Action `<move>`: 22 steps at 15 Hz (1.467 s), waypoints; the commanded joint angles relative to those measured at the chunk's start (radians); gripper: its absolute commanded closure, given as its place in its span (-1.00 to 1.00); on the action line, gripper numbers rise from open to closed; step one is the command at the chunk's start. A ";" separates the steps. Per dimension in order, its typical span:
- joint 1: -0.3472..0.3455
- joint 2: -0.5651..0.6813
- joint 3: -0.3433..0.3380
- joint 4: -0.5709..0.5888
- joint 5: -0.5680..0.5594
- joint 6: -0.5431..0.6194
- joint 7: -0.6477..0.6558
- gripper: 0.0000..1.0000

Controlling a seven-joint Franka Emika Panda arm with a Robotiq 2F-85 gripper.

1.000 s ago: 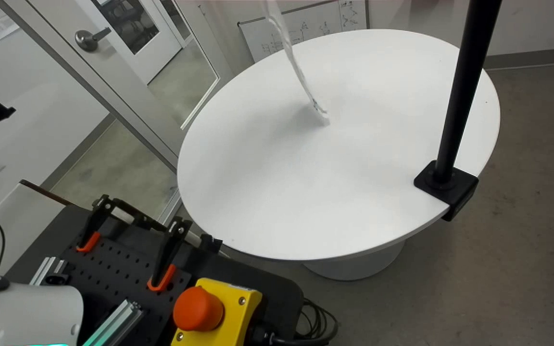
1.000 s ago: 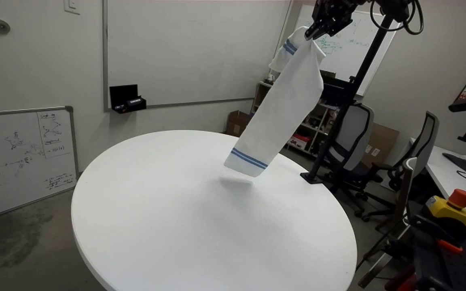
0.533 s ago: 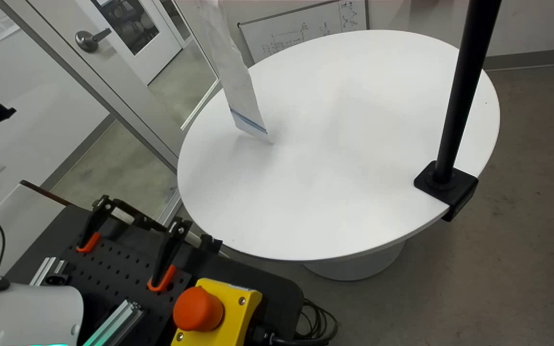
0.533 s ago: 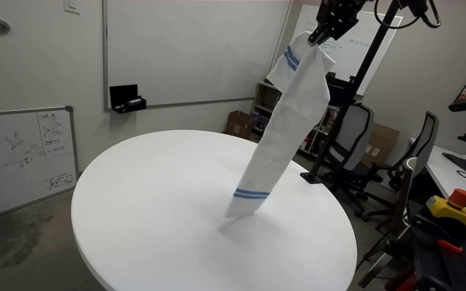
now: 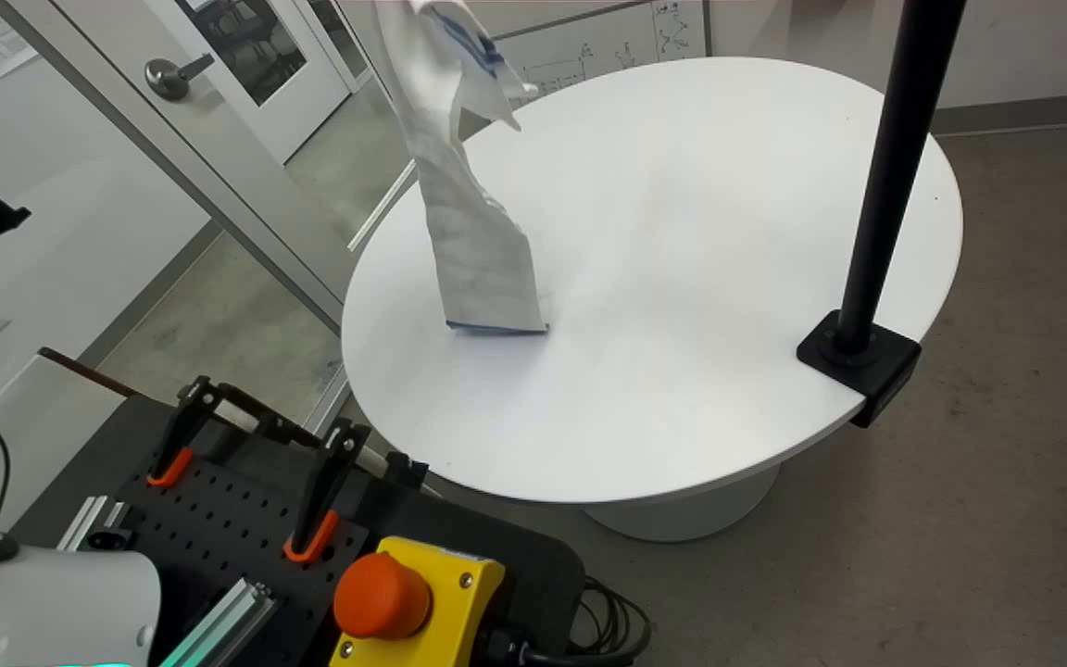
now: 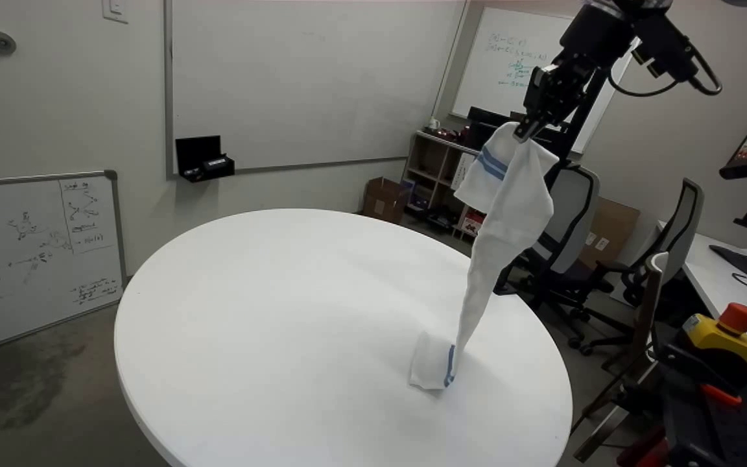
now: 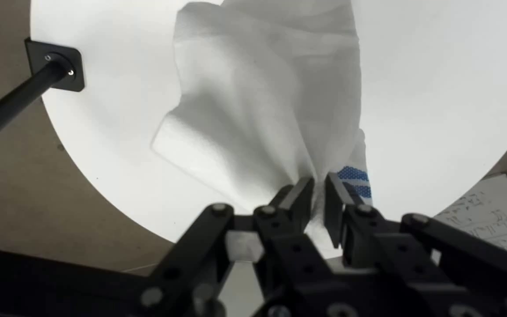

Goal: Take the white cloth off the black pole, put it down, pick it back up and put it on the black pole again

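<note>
The white cloth (image 6: 516, 214), with blue stripes near its ends, hangs from my gripper (image 6: 521, 133) over the round white table (image 6: 270, 311). Its lower end touches the tabletop and folds over there. In the wrist view my gripper (image 7: 319, 180) is shut on the bunched cloth (image 7: 258, 88), with a striped end hanging beside the right finger. The cloth also hangs at the upper left in an exterior view (image 5: 487, 250), where the gripper is out of frame. The black pole (image 5: 895, 176) stands apart from the cloth, its base on the table's edge; it also shows in the wrist view (image 7: 20, 103).
A yellow box with a red emergency button (image 5: 418, 602) sits on the black robot stand (image 5: 246, 519), beside orange-tipped clamps (image 5: 316, 500). Office chairs (image 6: 568, 220) stand behind the table. A whiteboard (image 6: 43, 253) leans against the wall.
My gripper has come down with the cloth still held and moved towards the robot stand's side. The cloth's lower end has gone from hanging free to lying folded on the tabletop.
</note>
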 commanded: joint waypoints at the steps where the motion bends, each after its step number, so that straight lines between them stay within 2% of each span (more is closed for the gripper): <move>1: -0.002 0.038 0.008 -0.046 -0.041 0.043 -0.005 0.92; 4: -0.010 0.101 0.008 -0.063 -0.098 0.098 0.013 0.92; 6: -0.020 0.154 0.005 -0.069 -0.174 0.174 0.055 0.93; 9: -0.027 0.233 -0.018 -0.059 -0.340 0.282 0.165 0.93; 12: -0.024 0.295 -0.046 -0.032 -0.501 0.312 0.300 0.93; 22: 0.000 0.477 -0.067 0.037 -0.529 0.310 0.376 0.93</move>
